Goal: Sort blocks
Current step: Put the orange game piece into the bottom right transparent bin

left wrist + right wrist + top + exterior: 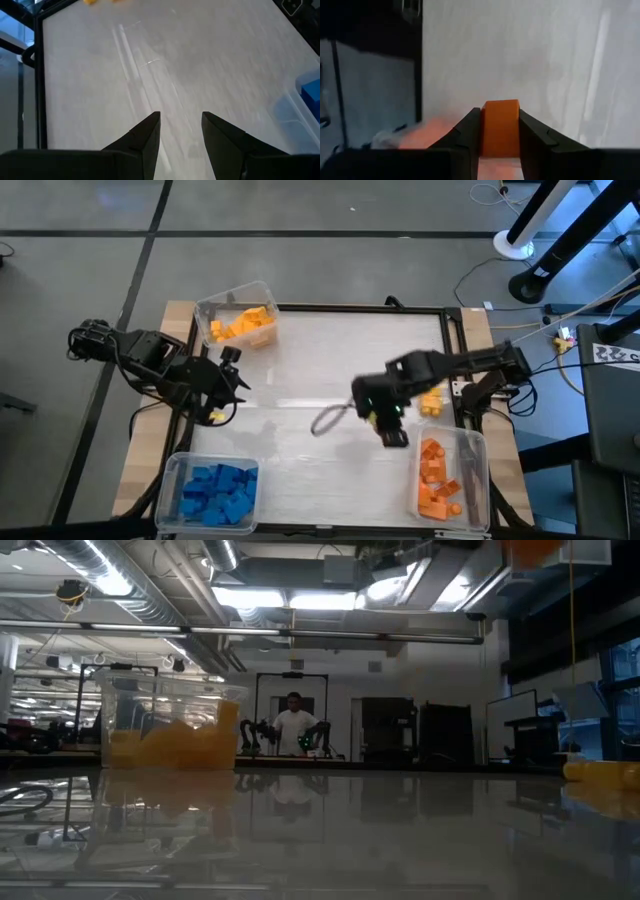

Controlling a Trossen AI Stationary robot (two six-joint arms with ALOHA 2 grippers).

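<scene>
White table top framed in black, on a wooden bench over grey floor, seen from above. At the far left corner, a clear bin of yellow blocks; at the near left corner, a bin of blue blocks; at the near right, a bin of orange blocks. A few loose yellow blocks by the right edge, just beyond the orange bin. Left gripper over the left side of the table, between the yellow and blue bins. Right gripper right of centre, near the orange bin. From table height: glossy surface, a workshop behind with ceiling lights and a person standing far back; the yellow bin at left, loose yellow blocks at right. From the left wrist: fingers parted narrowly with nothing between them, bare table below, corner of the blue bin at the edge. From the right wrist: fingers clamped on an orange block, blurred orange blocks beneath.
</scene>
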